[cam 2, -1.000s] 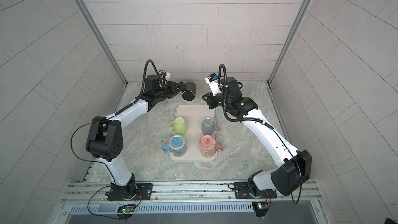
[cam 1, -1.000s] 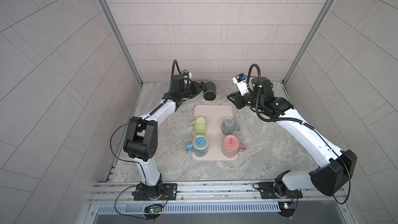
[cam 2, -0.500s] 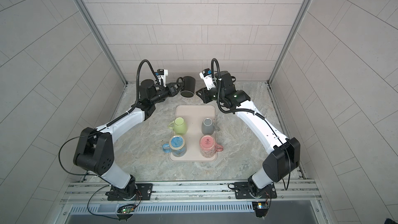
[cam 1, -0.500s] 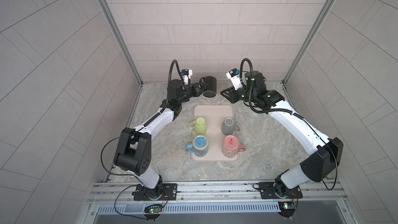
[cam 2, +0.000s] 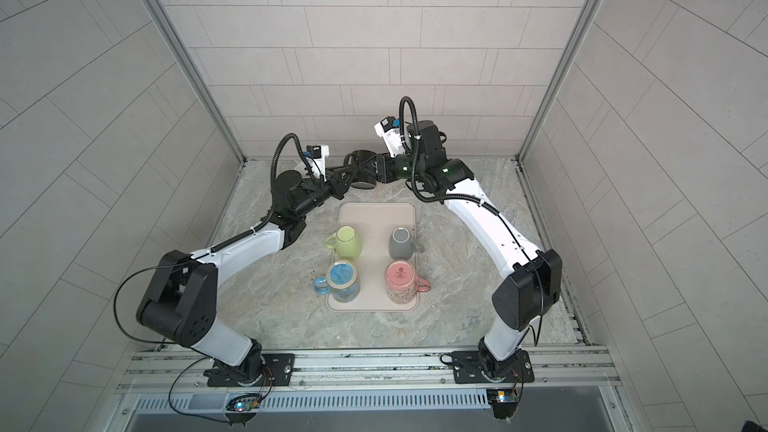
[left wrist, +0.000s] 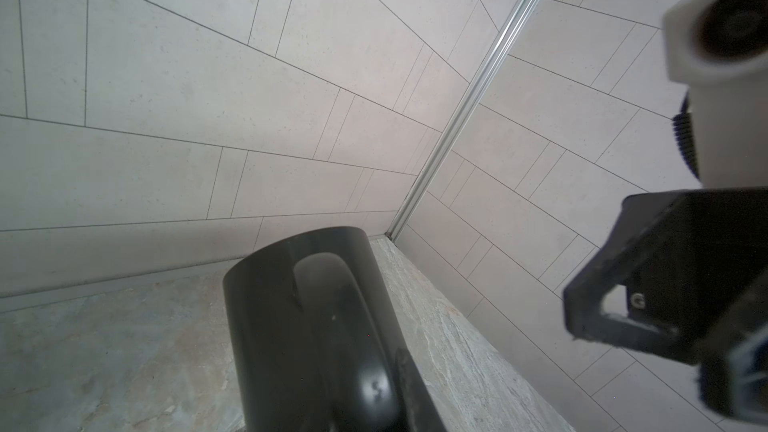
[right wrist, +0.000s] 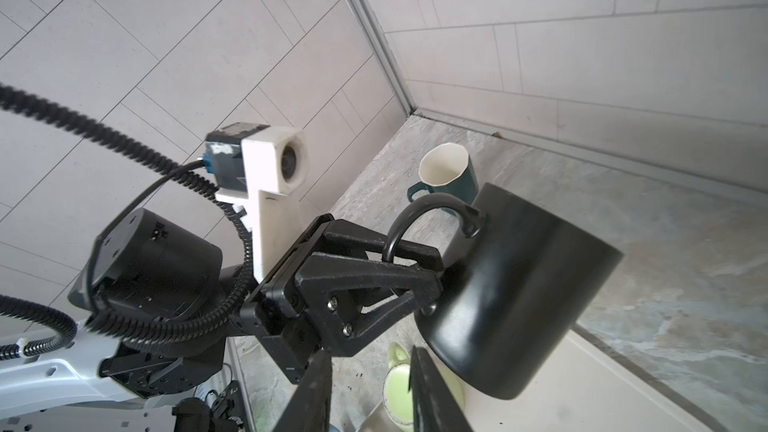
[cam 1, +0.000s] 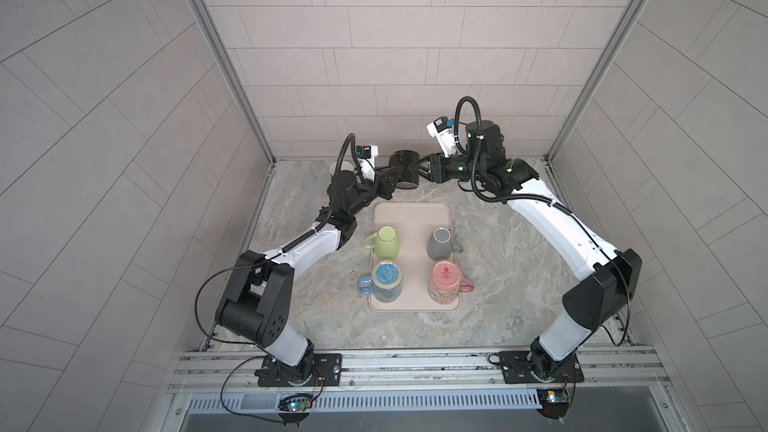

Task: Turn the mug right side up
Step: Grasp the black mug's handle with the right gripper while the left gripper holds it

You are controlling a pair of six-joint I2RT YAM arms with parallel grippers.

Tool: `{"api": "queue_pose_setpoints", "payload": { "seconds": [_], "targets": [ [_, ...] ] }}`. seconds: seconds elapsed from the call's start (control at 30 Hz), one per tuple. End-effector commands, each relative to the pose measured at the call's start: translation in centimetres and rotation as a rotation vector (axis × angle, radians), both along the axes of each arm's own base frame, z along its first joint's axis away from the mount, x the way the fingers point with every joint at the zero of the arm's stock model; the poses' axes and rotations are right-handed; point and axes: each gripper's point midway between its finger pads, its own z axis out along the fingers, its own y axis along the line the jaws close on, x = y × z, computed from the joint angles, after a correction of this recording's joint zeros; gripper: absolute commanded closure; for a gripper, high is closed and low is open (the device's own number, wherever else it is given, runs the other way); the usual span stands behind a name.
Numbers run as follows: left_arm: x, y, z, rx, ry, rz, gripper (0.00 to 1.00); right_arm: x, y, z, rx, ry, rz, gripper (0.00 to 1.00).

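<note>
1. Location: the black mug [cam 1: 405, 170] is held clear of the desk [cam 1: 498, 284], just beyond the far short edge of the tray [cam 1: 411, 211] and roughly on the tray's midline.
2. Left pincer [right wrist: 434, 270]: clamped on the mug's handle [right wrist: 436, 198], with one finger passing through the loop. It alone bears the mug.
3. Right pincer [cam 1: 417, 167]: jaws parted, with nothing between them. It stands at the mug's wall, on the side away from the handle. Contact with the wall cannot be confirmed.
4. Governing relation: the mug lies between the two pincers, beyond the tray. Its handle faces the left pincer and its bare wall faces the right. Both are close, but only the left has hold.
5. Axis: the mug's long axis is tilted, neither upright nor lying level. Which end is the mouth cannot be told from these views.
6. Appearance: a plain, glossy black cylinder with a rounded loop handle and no visible markings.
7. Judgement: the turn is not finished. The coming move likely depends on the right pincer closing on the wall or rim opposite the handle. The smooth glaze may slip.
</note>
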Motion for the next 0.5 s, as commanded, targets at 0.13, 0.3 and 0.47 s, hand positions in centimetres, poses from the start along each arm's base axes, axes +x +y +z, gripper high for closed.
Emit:
{"api": "queue_pose_setpoints", "payload": {
  "seconds": [0.13,0.3,0.47],
  "targets": [
    [-2.7,1.0,7.9,-0.026,-0.354,0.102,1.0,-0.2,1.5,2.3,0.135,0.043,0.07,0.65],
    [-3.2,1.1,7.7,-0.026,-0.392,0.129,1.0,0.0,2.0,2.7,0.186,0.063,0.091,0.65],
    [-3.6,1.1,7.8,-0.025,-0.417,0.147,1.0,0.3,2.8,2.4,0.228,0.108,0.114,0.65]
  ]
}}
